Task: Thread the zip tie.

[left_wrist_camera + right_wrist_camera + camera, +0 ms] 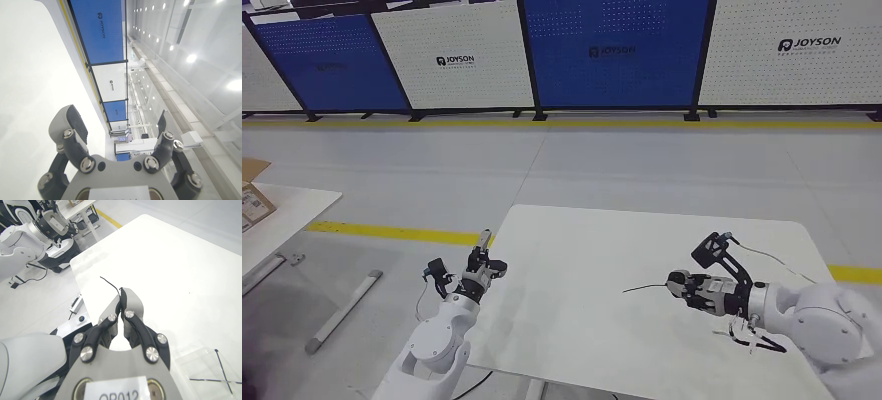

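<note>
A thin black zip tie (pixel 109 283) is pinched at one end by my right gripper (pixel 121 294), which is shut on it. Its free tail curves out past the fingertips, above the white table (pixel 170 266). From above, the right gripper (pixel 674 284) is over the table's right half and the zip tie (pixel 646 287) points left from it. My left gripper (pixel 482 245) is at the table's left edge, well apart from the tie. In its own wrist view the left gripper (pixel 119 117) is open, tilted upward toward the hall, with nothing between its fingers.
A clear tray (pixel 200 361) holding crossed spare zip ties (pixel 225 379) lies on the table near the right arm, also visible from above (pixel 754 338). A second white table (pixel 287 215) with a cardboard box (pixel 252 200) stands to the far left.
</note>
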{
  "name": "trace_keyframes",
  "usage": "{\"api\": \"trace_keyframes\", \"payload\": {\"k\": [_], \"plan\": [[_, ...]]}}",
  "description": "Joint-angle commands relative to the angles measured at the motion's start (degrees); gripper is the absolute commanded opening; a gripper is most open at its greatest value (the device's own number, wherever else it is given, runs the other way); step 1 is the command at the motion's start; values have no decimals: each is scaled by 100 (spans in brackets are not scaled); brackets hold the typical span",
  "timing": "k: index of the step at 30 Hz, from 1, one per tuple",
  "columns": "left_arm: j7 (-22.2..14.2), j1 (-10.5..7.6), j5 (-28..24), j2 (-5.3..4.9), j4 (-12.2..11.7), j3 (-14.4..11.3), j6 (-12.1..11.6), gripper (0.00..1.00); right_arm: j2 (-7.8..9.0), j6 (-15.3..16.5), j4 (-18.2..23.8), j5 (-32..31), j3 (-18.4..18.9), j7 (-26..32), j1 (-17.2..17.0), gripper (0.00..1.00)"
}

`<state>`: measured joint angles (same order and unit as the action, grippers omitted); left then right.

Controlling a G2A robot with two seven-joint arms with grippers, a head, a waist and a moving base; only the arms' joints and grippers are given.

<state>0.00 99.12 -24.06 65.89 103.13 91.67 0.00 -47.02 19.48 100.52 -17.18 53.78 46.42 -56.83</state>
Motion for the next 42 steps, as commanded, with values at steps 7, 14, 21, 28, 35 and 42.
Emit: {"api": "trace_keyframes", "payload": {"k": [7,14,21,28,35,42], "plan": [[0,0,0,0,0,0,0,100,-4,-10,2,-29,8,-89,-34,0],[0,0,0,0,0,0,0,100,-3,0,142,-832,-2,-666,-55,0],[0,0,0,0,0,0,0,100,112,0,221,-2242,-561,-1589,104,0],[0,0,0,0,0,0,0,100,122,0,165,-2256,-613,-1641,138,0],[0,0,0,0,0,0,0,100,122,0,165,-2256,-613,-1641,138,0],[0,0,0,0,0,0,0,100,111,0,247,-2602,-590,-1865,90,0]]}}
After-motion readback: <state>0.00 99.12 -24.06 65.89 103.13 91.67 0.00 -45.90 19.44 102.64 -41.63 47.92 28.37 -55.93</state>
